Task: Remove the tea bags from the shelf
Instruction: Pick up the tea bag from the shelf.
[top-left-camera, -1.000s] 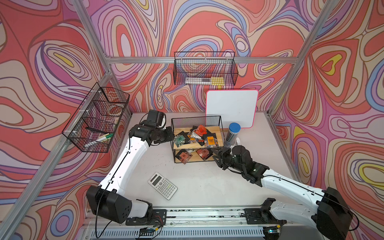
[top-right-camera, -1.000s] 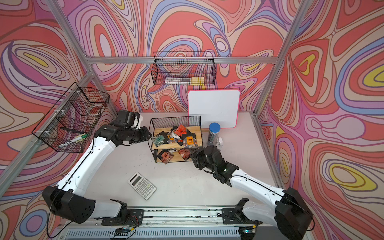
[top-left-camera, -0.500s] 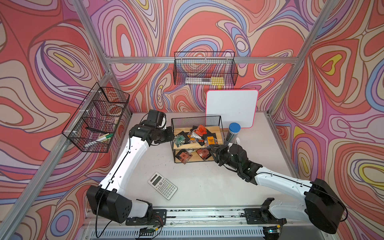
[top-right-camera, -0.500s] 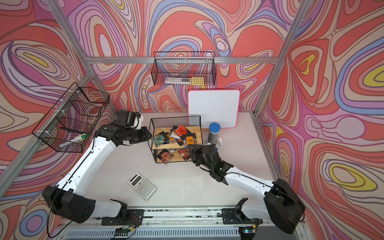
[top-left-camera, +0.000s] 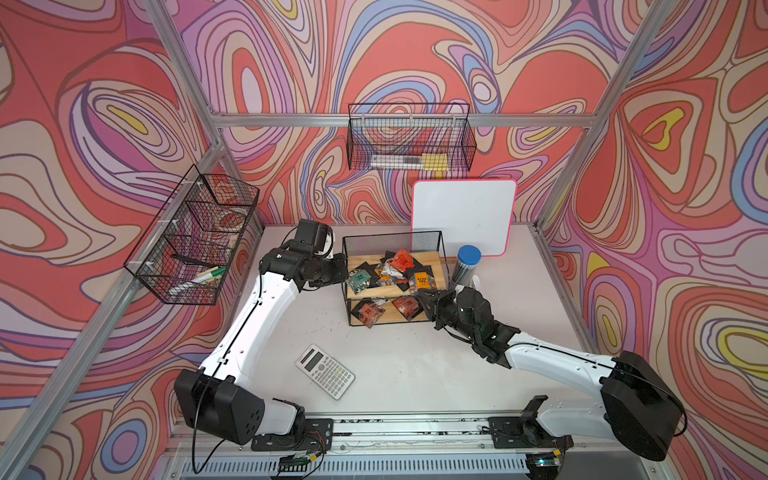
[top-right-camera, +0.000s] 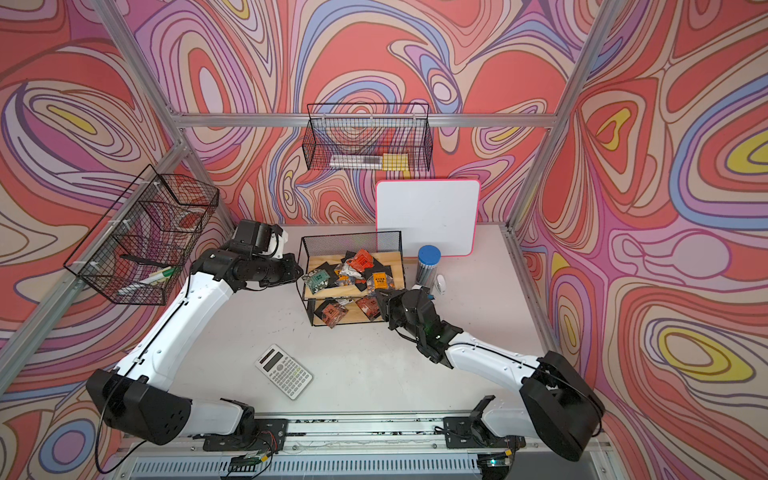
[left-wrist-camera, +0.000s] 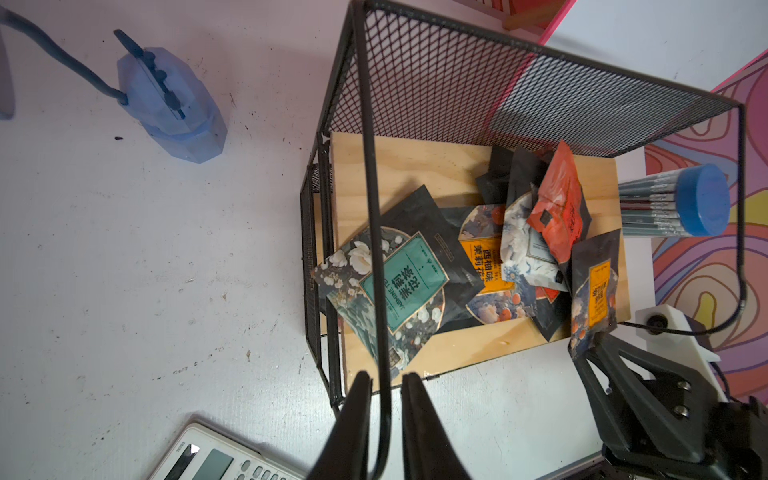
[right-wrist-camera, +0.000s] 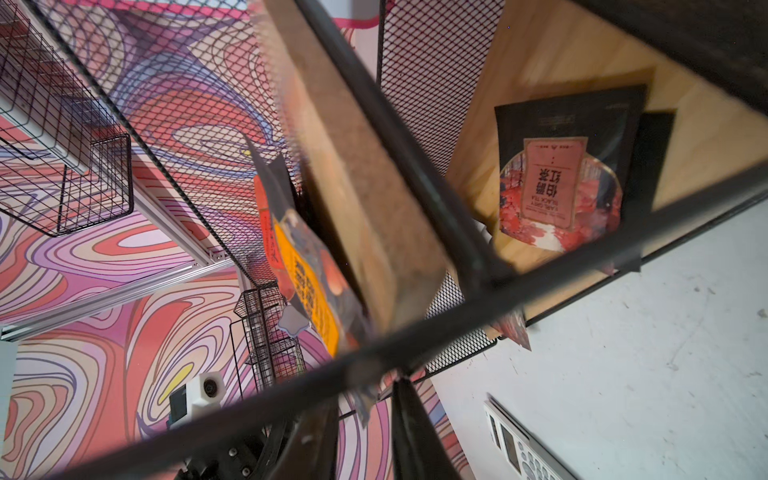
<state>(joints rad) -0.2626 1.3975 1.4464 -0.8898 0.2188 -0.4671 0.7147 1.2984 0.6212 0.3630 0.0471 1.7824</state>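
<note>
At the shelf's 9 o'clock side, reading the table in both top views as a dial with my end at 6, the left gripper (left-wrist-camera: 384, 380) straddles the frame wire (left-wrist-camera: 371, 187) with its jaws drawn almost together. I cannot tell whether the pads actually bite. At about 4 o'clock the right gripper (right-wrist-camera: 365, 395) has its jaws narrowed around the dangling corner of the orange-labelled sachet (left-wrist-camera: 596, 291). That view is blurred, so I cannot tell if it is clamped. The tea bags (top-left-camera: 395, 270) all lie on the shelf (top-left-camera: 392, 245): a heap on the upper board (top-left-camera: 432, 259), a few on the lower board (top-left-camera: 388, 312). My read is that the left arm steadies the rack while the right draws that sachet out. To do it well I want the right pads on foil only, clear of the wire and deep over the seam, since a glossy packet will probably slip. Then a level pull toward 5 o'clock should leave the pile undisturbed. I would drop it between the calculator (top-left-camera: 325, 371) at 7 and the pen tube (top-left-camera: 467, 264) at 3.
</note>
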